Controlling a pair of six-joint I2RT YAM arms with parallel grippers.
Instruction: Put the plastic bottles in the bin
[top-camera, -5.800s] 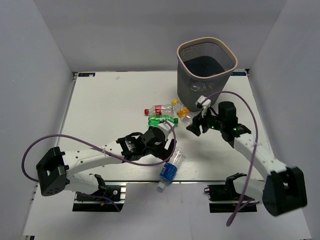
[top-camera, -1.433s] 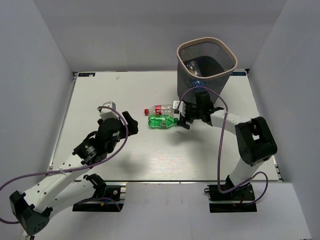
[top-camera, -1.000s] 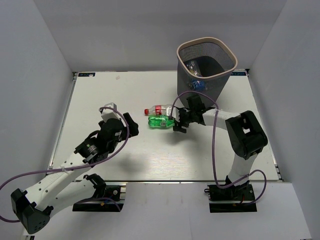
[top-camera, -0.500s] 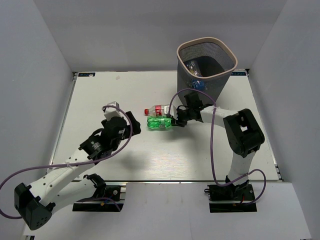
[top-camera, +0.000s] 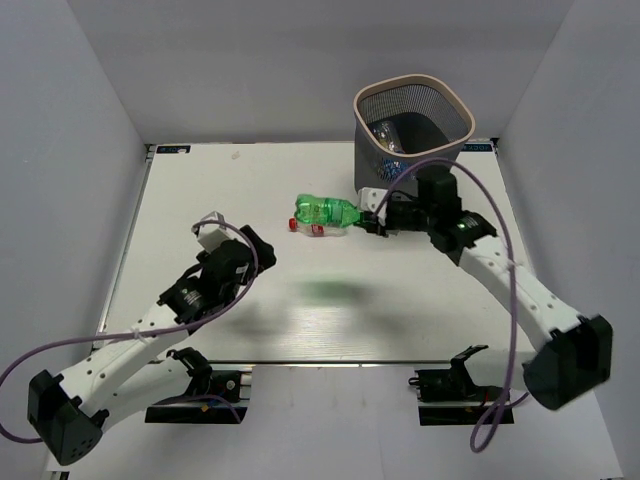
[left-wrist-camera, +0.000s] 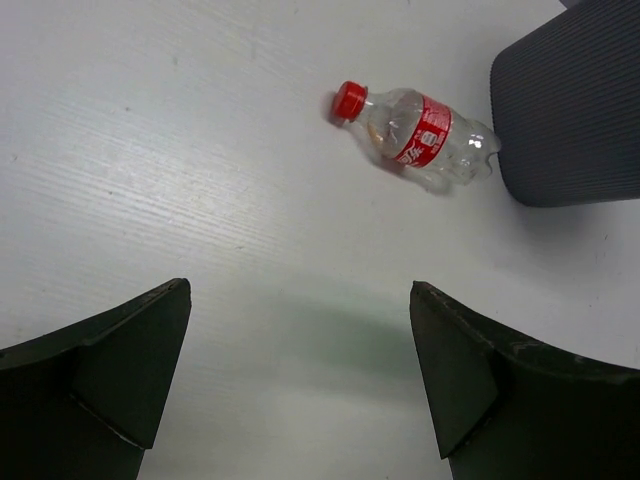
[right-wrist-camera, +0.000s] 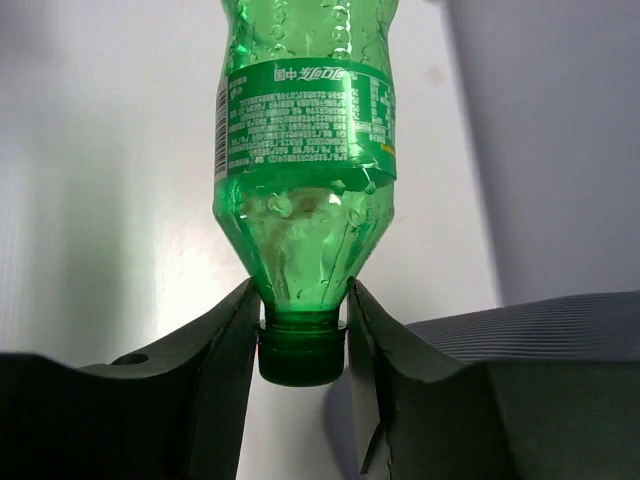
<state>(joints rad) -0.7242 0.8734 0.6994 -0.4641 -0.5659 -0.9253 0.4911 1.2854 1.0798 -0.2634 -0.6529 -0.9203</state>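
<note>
At the far right corner of the worktop (top-camera: 200, 190): one bin (top-camera: 372, 160). We count two bottles outside it, one green bottle (top-camera: 326, 210) and one red-label bottle (top-camera: 318, 228). Binned bottles (top-camera: 386, 136) are too jumbled for us to count. Two end effectors.

Right end effector (top-camera: 377, 222) is clenched on the green bottle at neck and cap. The bottle is off the worktop, near the far edge, just left of the bin's base. Its green shadow (top-camera: 325, 290) lies apart from it, toward the near edge. Long axis runs roughly parallel to the far edge, cap toward the right edge, base toward the left edge.

Red-label bottle lies flat on the worktop, partly under the green one as we see it from the top. Same axis, flipped: red cap (left-wrist-camera: 349, 99) toward the left edge, base toward the bin.

Left end effector (top-camera: 257, 248) is spread wide and empty, over the left half of the worktop, well apart from both bottles.

View differences:
- Only the top view shows the bin's contents and both arms.
- The left wrist view shows the red-label bottle whole, base just beside the bin wall; we cannot tell if they touch.
- The right wrist view alone shows the grip, with fingers (right-wrist-camera: 215, 370) either side of the neck.
</note>
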